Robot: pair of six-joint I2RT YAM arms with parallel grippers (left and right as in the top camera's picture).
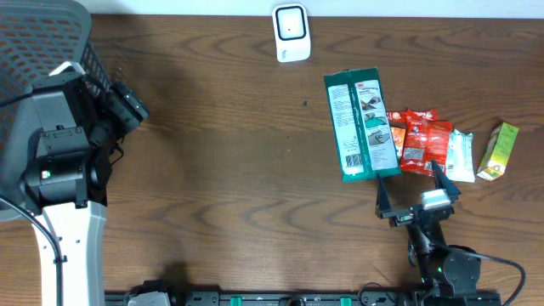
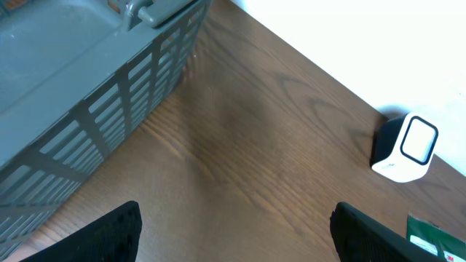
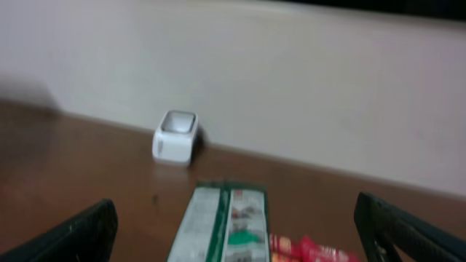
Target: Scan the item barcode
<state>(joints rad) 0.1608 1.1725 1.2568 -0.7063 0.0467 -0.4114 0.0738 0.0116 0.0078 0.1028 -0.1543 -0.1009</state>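
Where my right fingers [image 3: 73,234] hang: spread wide, gripping nothing, high over the worktop [image 1: 221,170]; only two dark tips show in my wrist view.
Green packet [image 1: 361,125]: flat just beyond them; near end cut off and blurred in that view, barcode unreadable.
Beside it: red sachets [image 1: 418,136] against its right edge, then white sachet [image 1: 461,155], yellow-green carton [image 1: 498,151].
Scanner [image 1: 291,32]: upright at the far edge, apart from the packet.
My left fingers [image 2: 109,233]: released, beside the grey basket [image 2: 73,94], well apart from the packet.
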